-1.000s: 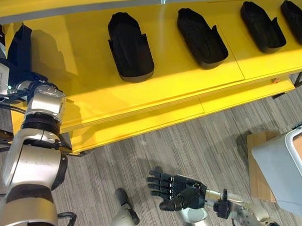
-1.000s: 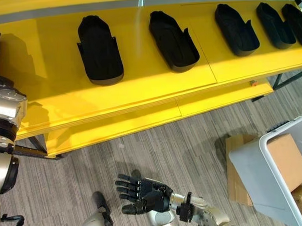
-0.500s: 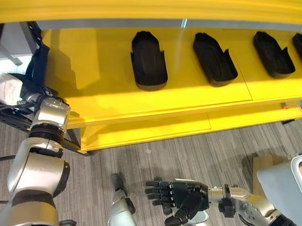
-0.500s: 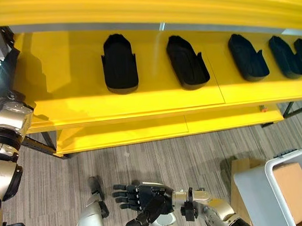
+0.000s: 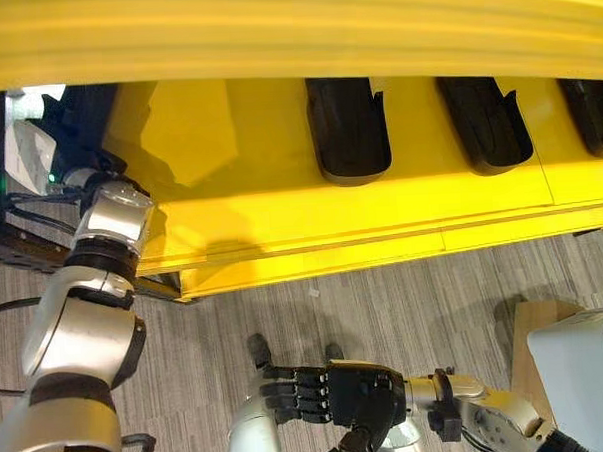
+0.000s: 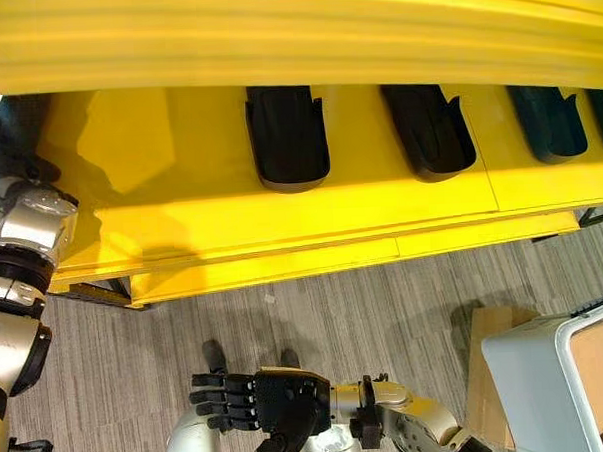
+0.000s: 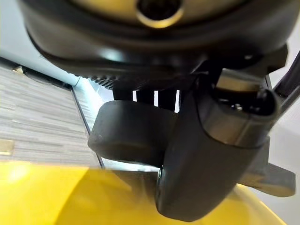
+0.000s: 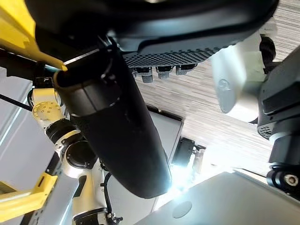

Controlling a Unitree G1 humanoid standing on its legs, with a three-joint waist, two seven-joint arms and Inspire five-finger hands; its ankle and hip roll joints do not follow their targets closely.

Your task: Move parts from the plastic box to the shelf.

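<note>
Four black shoe-shaped parts [image 5: 347, 129] [image 5: 487, 123] [image 5: 592, 113] lie side by side on the yellow shelf [image 5: 281, 217]. My left hand [image 5: 72, 131] is raised at the shelf's far left end, in a dark corner. In the left wrist view its thumb [image 7: 201, 154] presses on a dark rounded part [image 7: 126, 136], with the fingers behind it. My right hand [image 6: 259, 403] hangs low over the floor, fingers straight, thumb pointing down, nothing in it. The grey plastic box [image 6: 548, 375] stands on the floor at the right.
An upper yellow shelf board [image 5: 273, 32] overhangs the parts. Brown cardboard [image 5: 526, 326] lies on the grey carpet beside the box. The shelf's lower board [image 6: 283, 262] juts out towards me above the floor.
The camera has moved closer to the shelf, so the scene has shifted right and the upper board now covers the top. My right hand has turned thumb-down. The left hand stays at the shelf's end.
</note>
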